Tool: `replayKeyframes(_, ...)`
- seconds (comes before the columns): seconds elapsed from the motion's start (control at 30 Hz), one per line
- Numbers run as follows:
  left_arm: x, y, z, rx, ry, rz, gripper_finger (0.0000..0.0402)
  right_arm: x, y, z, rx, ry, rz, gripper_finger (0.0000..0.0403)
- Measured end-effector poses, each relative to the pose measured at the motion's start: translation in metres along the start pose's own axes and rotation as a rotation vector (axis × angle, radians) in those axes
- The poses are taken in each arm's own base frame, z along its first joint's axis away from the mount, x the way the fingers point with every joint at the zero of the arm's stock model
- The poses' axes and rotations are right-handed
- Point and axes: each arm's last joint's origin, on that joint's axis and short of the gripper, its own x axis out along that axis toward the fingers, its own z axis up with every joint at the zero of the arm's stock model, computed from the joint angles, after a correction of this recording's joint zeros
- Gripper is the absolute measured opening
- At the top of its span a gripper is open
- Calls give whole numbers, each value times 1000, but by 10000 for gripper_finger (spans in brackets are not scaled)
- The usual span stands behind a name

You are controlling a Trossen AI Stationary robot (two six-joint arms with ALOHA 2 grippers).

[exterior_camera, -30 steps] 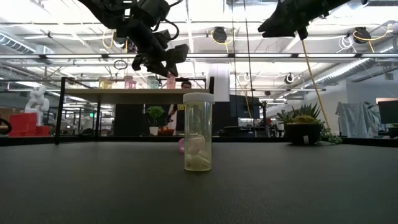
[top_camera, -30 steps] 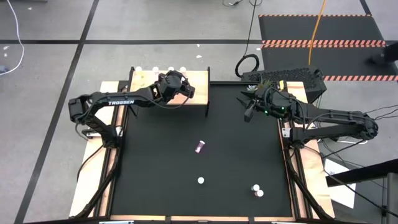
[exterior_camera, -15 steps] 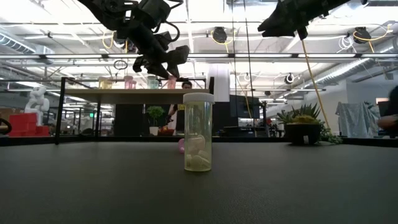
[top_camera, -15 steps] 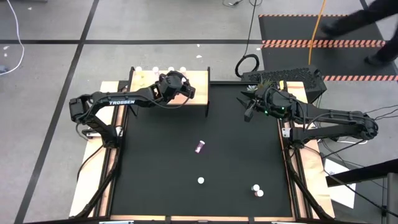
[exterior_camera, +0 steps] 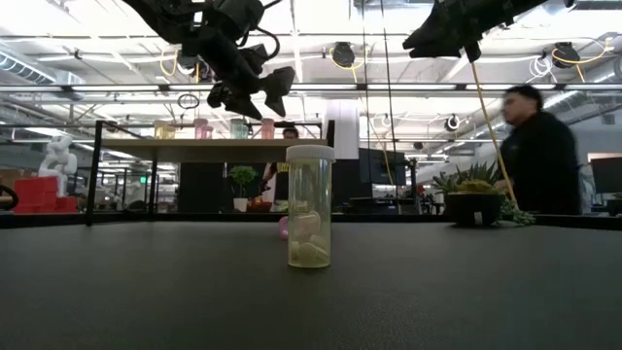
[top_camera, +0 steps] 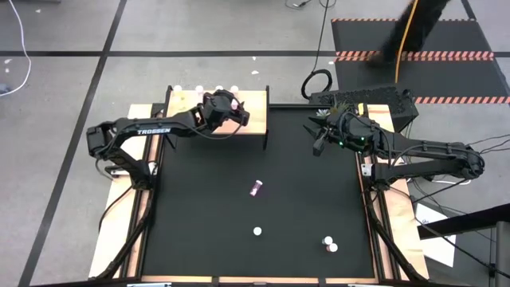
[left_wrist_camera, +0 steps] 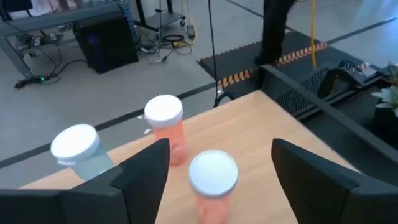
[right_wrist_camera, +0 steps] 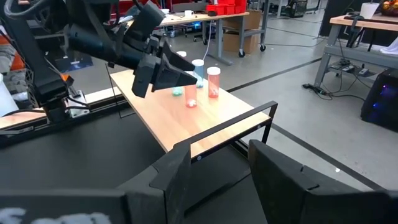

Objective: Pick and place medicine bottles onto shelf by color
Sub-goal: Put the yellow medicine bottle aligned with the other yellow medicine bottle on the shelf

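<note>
Since a second ago the left gripper [left_wrist_camera: 214, 165] has spread its jaws wide over the shelf [top_camera: 255, 108], and a pink bottle [left_wrist_camera: 212, 186] now stands free on the light wood between its two dark fingers [left_wrist_camera: 144, 171], touched by neither as far as the left wrist view shows. Just beyond it stands a second pink bottle [left_wrist_camera: 166, 127] with a white cap, and to one side a pale bottle [left_wrist_camera: 79, 149], all upright near the shelf's far edge; from above their white caps [top_camera: 205, 89] show as a short row along that edge. From the right wrist view the left gripper [right_wrist_camera: 168, 74] hangs just above the pink bottle [right_wrist_camera: 191, 94], with more bottles close behind. Out on the black worktop [top_camera: 199, 207], well apart from either arm, a magenta bottle [top_camera: 255, 188] lies on its side near the middle, a white-capped one [top_camera: 257, 231] stands nearer the front, and two more [top_camera: 329, 243] stand together toward the front right. The low view shows a yellowish bottle [exterior_camera: 310, 206] upright close to the camera. Off to the right, the right gripper [top_camera: 319, 142] hovers above the worktop's back right part, jaws partly apart and empty. A person [exterior_camera: 539, 156] passes behind the worktop.
</note>
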Motion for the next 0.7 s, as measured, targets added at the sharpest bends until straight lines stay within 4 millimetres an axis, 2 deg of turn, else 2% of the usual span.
replayKeyframes(0.5,-33,9,24,12,-61,-87,285,0,0,0,0,0,0,157)
replayKeyframes(0.7,-65,7,38,64,-128,-187,279,0,0,0,8,-1,1,157)
